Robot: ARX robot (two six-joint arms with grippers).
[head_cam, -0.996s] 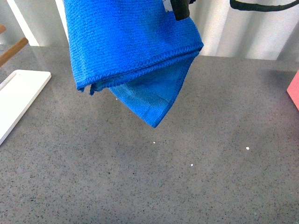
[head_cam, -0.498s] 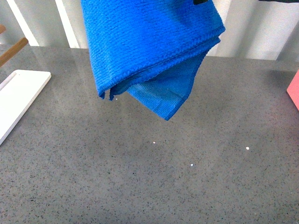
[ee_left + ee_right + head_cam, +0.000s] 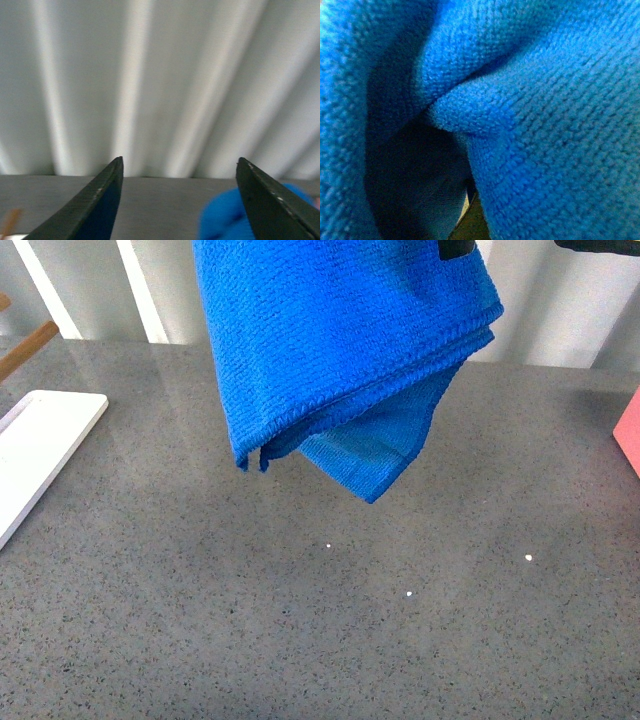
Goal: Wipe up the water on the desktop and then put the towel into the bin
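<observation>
Towel (image 3: 340,350) hangs folded in the air over far-centre of counter (image 3: 300,640), clear of it, lowest corner pointing down. R claw (image 3: 454,248) at its top edge, clamped on it; R wrist cam shows only blue cloth. L claw (image 3: 179,160) apart, empty. White tray (image 3: 40,450) on counter, left.

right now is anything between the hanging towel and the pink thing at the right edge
Nothing visible does: the towel hangs clear of the desktop, whose surface toward the pink thing holds only tiny white specks.
</observation>
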